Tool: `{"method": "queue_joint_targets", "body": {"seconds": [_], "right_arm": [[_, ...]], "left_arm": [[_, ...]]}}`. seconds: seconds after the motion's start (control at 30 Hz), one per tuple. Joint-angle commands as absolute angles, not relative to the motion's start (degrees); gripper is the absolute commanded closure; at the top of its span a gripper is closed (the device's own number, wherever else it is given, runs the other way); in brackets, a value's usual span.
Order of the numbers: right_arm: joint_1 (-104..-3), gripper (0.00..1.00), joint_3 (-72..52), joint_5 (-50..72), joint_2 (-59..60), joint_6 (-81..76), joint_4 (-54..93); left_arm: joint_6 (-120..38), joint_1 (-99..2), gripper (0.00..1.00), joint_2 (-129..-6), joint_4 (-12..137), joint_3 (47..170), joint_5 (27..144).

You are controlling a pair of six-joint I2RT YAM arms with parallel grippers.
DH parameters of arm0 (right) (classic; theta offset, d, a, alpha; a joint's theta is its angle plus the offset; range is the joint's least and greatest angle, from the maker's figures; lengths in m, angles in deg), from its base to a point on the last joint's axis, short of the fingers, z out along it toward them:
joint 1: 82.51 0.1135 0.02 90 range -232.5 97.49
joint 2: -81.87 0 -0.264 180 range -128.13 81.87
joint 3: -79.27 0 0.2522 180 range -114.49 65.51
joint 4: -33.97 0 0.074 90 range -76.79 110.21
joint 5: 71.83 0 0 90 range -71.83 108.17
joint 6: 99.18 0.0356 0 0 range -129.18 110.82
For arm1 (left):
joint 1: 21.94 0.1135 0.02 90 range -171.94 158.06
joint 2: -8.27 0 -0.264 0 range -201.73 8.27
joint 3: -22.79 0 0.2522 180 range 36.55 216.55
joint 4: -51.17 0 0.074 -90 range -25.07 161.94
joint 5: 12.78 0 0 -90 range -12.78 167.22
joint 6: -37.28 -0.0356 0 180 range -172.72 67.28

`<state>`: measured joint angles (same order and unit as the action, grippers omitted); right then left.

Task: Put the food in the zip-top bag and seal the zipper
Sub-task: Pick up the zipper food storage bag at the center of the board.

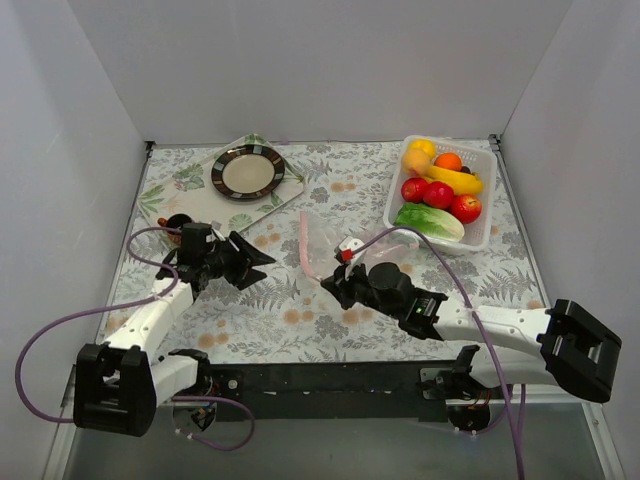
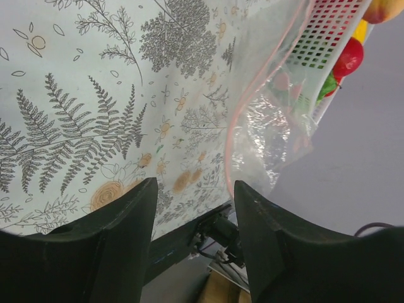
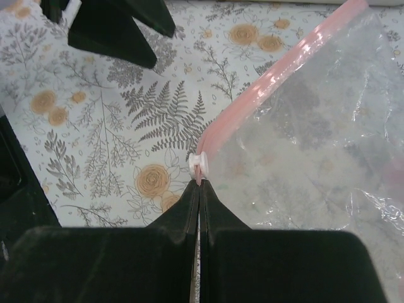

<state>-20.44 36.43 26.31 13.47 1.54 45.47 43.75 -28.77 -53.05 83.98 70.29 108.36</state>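
The clear zip-top bag (image 1: 328,243) lies crumpled at the table's middle, its pink zipper (image 1: 304,240) on its left edge. My right gripper (image 1: 329,283) is shut on the near end of the zipper (image 3: 278,69), its tips (image 3: 199,184) pinching the strip just below a white slider (image 3: 199,165). My left gripper (image 1: 263,264) is open and empty, left of the bag; in the left wrist view its tips (image 2: 194,189) frame bare cloth with the bag (image 2: 271,120) to the right. The food (image 1: 440,190), banana, orange, red fruits and a green leafy piece, lies in the white basket (image 1: 487,160).
A dark-rimmed plate (image 1: 248,172) sits on a leafy placemat (image 1: 290,190) at the back left. The basket (image 2: 322,38) stands right behind the bag. A flowered cloth (image 1: 300,310) covers the table, with white walls on three sides.
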Motion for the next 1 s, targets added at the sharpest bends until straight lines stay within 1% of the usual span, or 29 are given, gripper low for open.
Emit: {"method": "queue_joint_targets", "body": {"seconds": [0.0, 0.03, 0.17, 0.37, 0.57, 0.97], "right_arm": [[-20.10, 0.99, 36.68, 27.66, 15.86, 3.73, 49.83], [-20.10, 0.99, 36.95, 28.01, 16.30, 4.17, 49.92], [-20.02, 0.99, 37.39, 28.54, 17.18, 4.97, 49.57], [-20.01, 0.99, 37.83, 28.81, 17.80, 5.41, 48.60], [-19.84, 0.99, 38.00, 28.89, 18.32, 5.84, 48.34], [-19.58, 0.99, 38.09, 29.60, 20.17, 6.11, 46.49]], "left_arm": [[43.87, -33.79, 0.50, -56.06, 75.49, 70.21, 107.81], [43.96, -36.67, 0.50, -56.85, 74.79, 70.56, 106.50], [46.24, -41.01, 0.54, -61.69, 70.14, 70.83, 103.59], [49.76, -41.54, 0.53, -63.98, 61.87, 67.93, 104.47], [51.08, -41.54, 0.53, -64.86, 58.53, 67.32, 104.82], [48.89, -41.63, 0.54, -70.04, 58.52, 71.35, 102.71]]}}
